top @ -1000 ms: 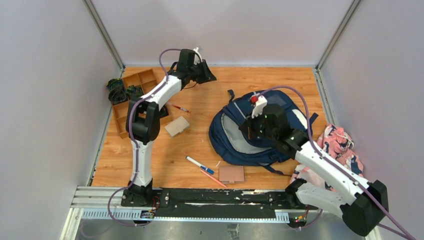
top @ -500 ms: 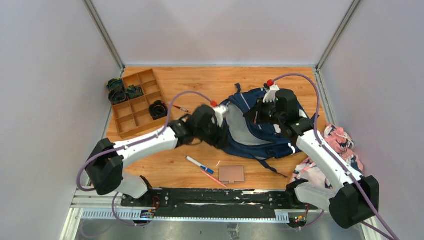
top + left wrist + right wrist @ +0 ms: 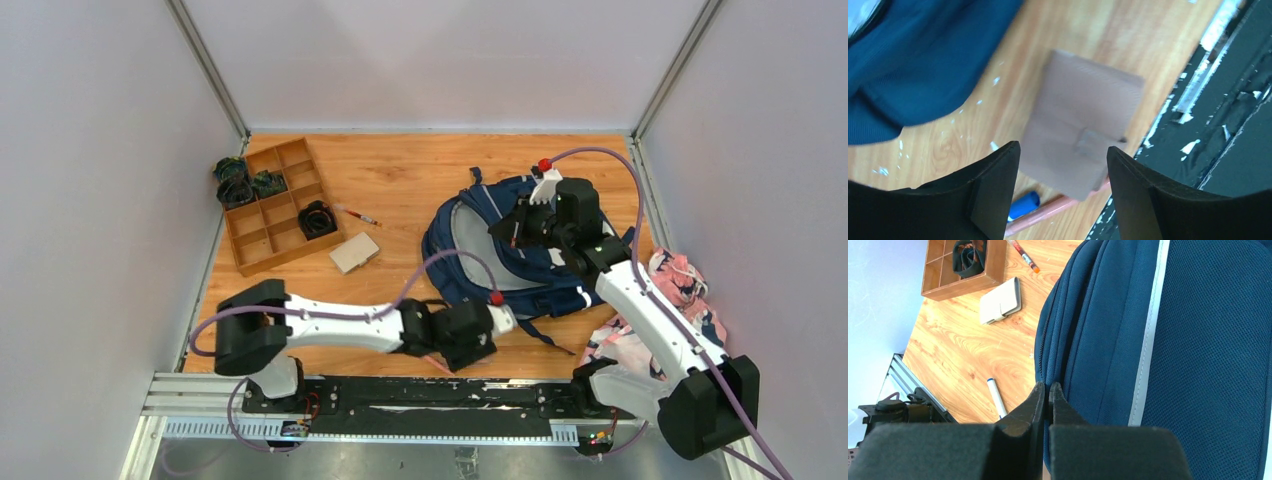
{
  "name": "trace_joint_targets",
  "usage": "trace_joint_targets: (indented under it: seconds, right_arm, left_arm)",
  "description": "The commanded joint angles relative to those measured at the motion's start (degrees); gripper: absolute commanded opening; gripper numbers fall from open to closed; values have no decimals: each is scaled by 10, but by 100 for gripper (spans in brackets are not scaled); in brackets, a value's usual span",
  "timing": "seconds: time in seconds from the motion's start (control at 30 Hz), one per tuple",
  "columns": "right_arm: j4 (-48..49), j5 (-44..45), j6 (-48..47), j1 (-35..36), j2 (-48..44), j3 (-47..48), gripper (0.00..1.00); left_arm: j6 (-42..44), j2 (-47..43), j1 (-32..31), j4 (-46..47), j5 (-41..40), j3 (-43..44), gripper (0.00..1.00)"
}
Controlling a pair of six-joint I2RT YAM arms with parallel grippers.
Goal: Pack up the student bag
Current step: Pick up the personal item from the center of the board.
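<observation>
We record on the worktop (image 3: 400, 180), left to right:

- Wooden tray (image 3: 262, 215), far left, with dark coiled items in some compartments.
- Red pen (image 3: 357, 214) and beige case (image 3: 354, 252), just right of the tray.
- Left fingers (image 3: 993, 190), spread wide above a brown wallet (image 3: 1083, 125) at the near edge, with a blue marker (image 3: 1023, 204) beside it.
- Student bag (image 3: 470, 255), centre-right.
- Right fingers (image 3: 1023, 425), narrowed shut on the bag's edge fabric.
- Pink patterned cloth (image 3: 680, 290), far right.

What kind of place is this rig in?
Likely a lab test cell, not a classroom: plain white wall panels in metal framing, a wood-grain tabletop, and a black mounting rail along its near edge.
</observation>
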Motion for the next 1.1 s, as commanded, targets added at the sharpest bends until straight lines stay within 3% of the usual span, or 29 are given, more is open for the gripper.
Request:
trace_joint_targets:
  seconds: [0.0, 0.43, 0.67, 0.93, 1.0, 1.07]
  right_arm:
    - [6, 2, -4, -14, -11, -3, 0]
    - [5, 1, -7, -24, -16, -15, 0]
    - [9, -1, -5, -27, -15, -17, 0]
    - [8, -1, -6, -31, -21, -17, 0]
    - [7, 0, -6, -31, -24, -18, 0]
    - [6, 0, -6, -33, -26, -18, 0]
  left_arm:
    - [93, 51, -77, -12, -148, 53, 70]
    - [91, 124, -83, -1, -138, 59, 77]
    - [98, 103, -83, 35, -139, 37, 81]
    - [69, 173, -82, 15, -163, 36, 73]
    - [69, 176, -81, 38, -167, 19, 67]
    - [63, 179, -78, 36, -170, 20, 54]
